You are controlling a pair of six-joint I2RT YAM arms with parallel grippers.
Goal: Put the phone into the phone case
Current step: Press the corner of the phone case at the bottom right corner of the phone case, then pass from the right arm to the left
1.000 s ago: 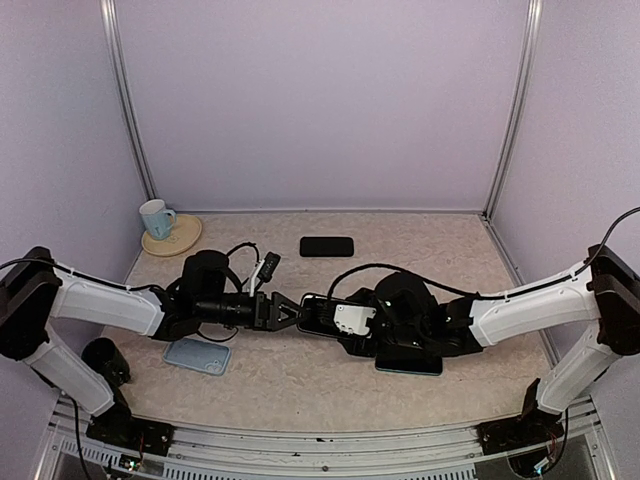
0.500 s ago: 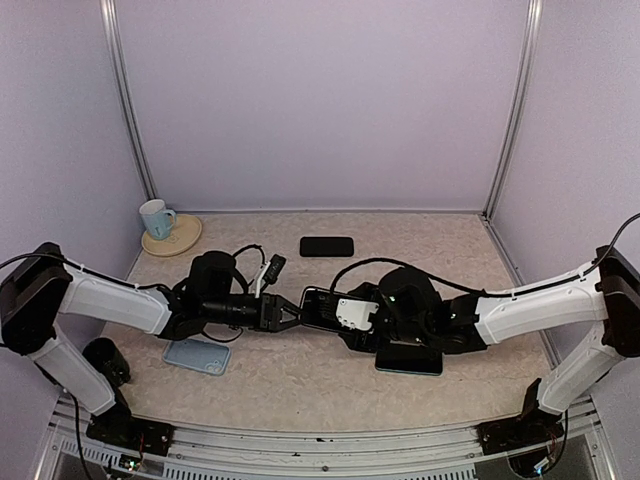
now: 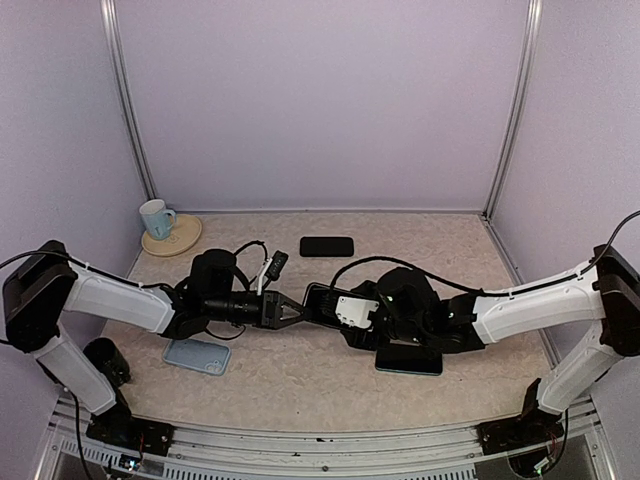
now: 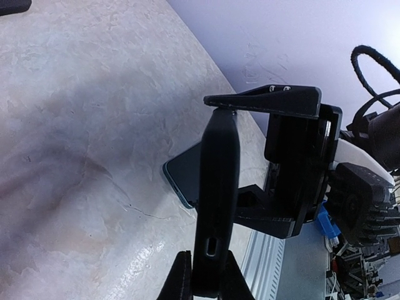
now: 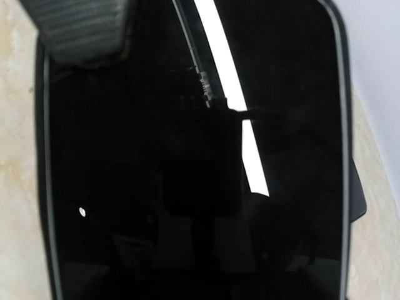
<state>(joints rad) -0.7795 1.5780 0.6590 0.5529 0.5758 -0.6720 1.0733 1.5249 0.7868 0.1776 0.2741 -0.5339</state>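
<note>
Two grippers on one phone here! The left gripper [image 3: 292, 312] is pinched tight on the end of the phone [image 5: 187, 156] that faces it. Its two fingers squeeze the thin black edge, and in the left wrist view the slab stands edge-on straight ahead of them. The right gripper [image 3: 350, 312] has it from the opposite side, jaws spread wide across the phone and clamped on it, with its fingers pressing on two opposite edges. So the phone is bridged between the two grippers, their tips almost meeting over the table [image 3: 300, 390].

Count the flat slabs: four. One is the held phone. One, the dark slab with a teal edge [image 3: 410, 361], lies on the table right under the right gripper's wrist. One, the pale blue phone case [image 3: 197, 355], lies flat toward the table's front edge from the left gripper, beside that forearm and well apart from the phone. The last, a black slab [image 3: 327, 246], sits out beyond both grippers toward the back wall; phone or case, can't tell.

One cup [image 3: 154, 216], on one round coaster [image 3: 180, 238], far off to the left gripper's outer side, in the back corner
</note>
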